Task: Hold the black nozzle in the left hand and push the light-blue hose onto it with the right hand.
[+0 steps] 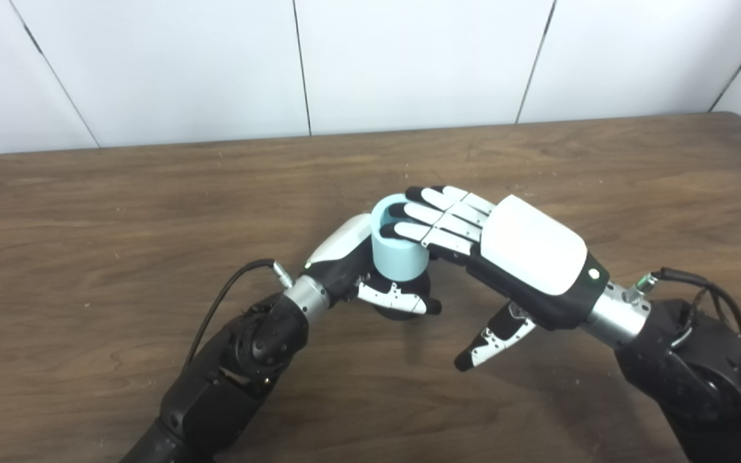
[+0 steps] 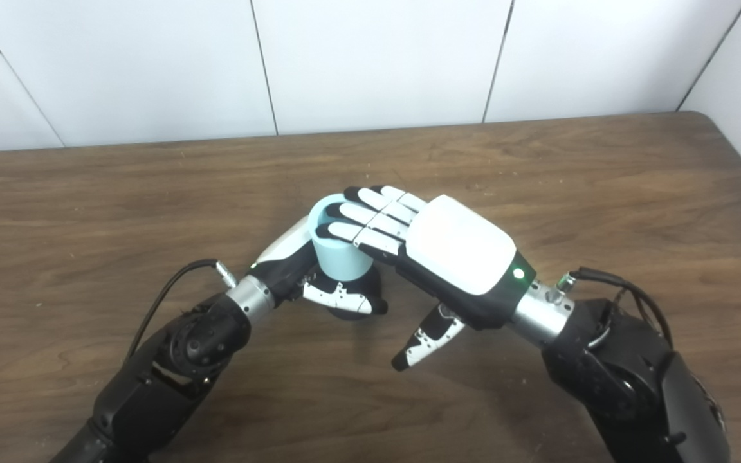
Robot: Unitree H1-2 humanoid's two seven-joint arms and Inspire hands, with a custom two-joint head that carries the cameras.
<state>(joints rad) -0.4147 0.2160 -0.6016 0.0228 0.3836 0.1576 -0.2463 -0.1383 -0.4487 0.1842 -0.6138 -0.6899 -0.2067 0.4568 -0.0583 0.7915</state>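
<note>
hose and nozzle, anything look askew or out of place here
Nothing stands out. The hose stands upright over the nozzle, which the left hand grips. The right hand lies flat with its fingers across the hose's open top, thumb free. No spill or damage on the table.

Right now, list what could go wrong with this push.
The right hand only lays flat fingers on the hose rim, thumb apart, so they could slip off or tip it sideways.
The left hand hides most of the nozzle, so seating depth cannot be checked.
</note>
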